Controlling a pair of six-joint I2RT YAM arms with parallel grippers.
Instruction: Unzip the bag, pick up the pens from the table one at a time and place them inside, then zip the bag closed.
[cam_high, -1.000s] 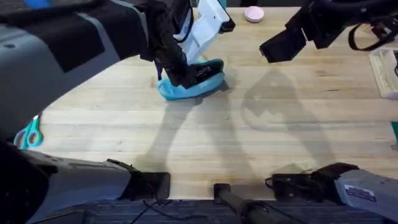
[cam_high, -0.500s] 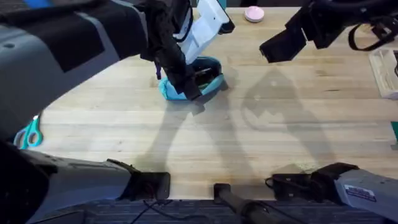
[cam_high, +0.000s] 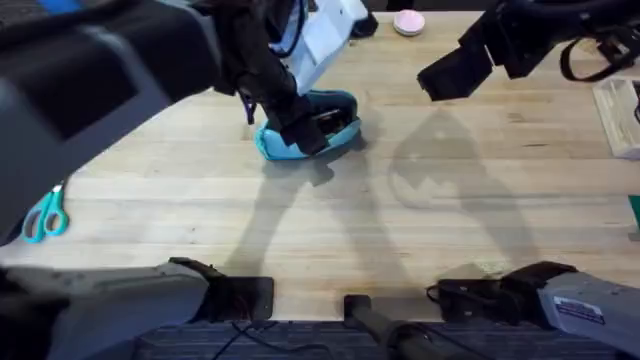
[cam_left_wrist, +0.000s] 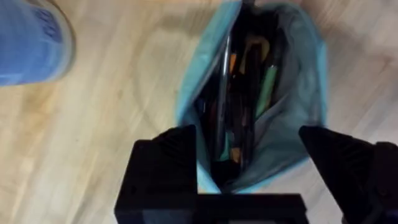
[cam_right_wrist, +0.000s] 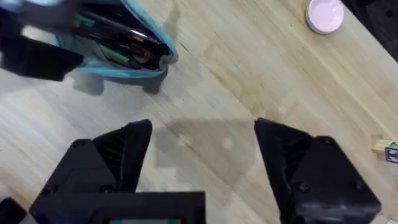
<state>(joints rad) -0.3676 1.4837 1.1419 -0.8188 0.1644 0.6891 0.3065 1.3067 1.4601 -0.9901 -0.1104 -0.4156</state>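
Left wrist view: bag (cam_left_wrist: 283, 124) gaping wide, pens (cam_left_wrist: 239, 118) already tucked inside.

Lies on the counter (cam_high: 430, 240) toward the far middle, mouth unzipped, several slim dark and coloured sticks packed along its length. Directly above it, left pincer (cam_left_wrist: 255, 155) spread wide, one finger to each side of the mouth, gripping nothing. Off to the right and held well above the wood, right pincer (cam_right_wrist: 202, 146) likewise spread and empty. Beside the pouch, a blue cylinder (cam_left_wrist: 31, 40). Probably at the last step: zipping. Next calls for pinching the zipper pull, not made out here, and steadying the fabric.
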